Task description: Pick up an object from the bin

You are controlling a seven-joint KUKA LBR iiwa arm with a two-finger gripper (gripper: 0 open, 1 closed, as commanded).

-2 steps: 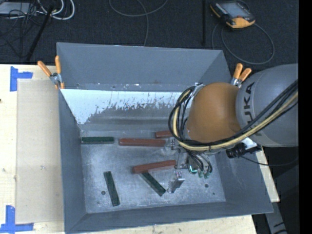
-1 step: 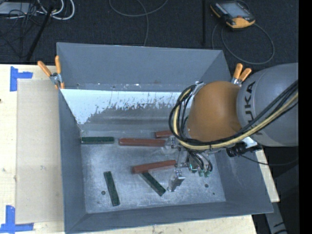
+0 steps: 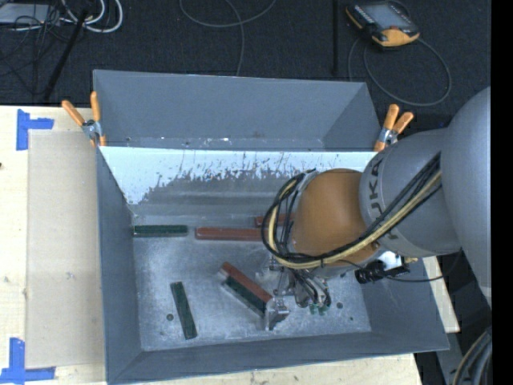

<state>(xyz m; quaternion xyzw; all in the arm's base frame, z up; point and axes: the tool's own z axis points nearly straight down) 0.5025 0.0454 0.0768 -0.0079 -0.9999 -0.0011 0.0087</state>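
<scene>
My gripper [image 3: 280, 305] is low over the bin floor, right of centre, under the arm's orange cover. Just to its left lie two flat sticks side by side, a brown one [image 3: 240, 277] and a dark green one [image 3: 244, 295], both slanting down to the right. Their right ends reach the gripper, and I cannot tell whether it touches them. A longer brown stick [image 3: 227, 233] lies level along the foot of the back wall, its right end hidden behind the cover.
A dark green stick [image 3: 160, 231] lies at the back left of the floor. Another green stick [image 3: 183, 310] lies near the front left, almost upright in the view. The arm and its cables hide the bin's right part.
</scene>
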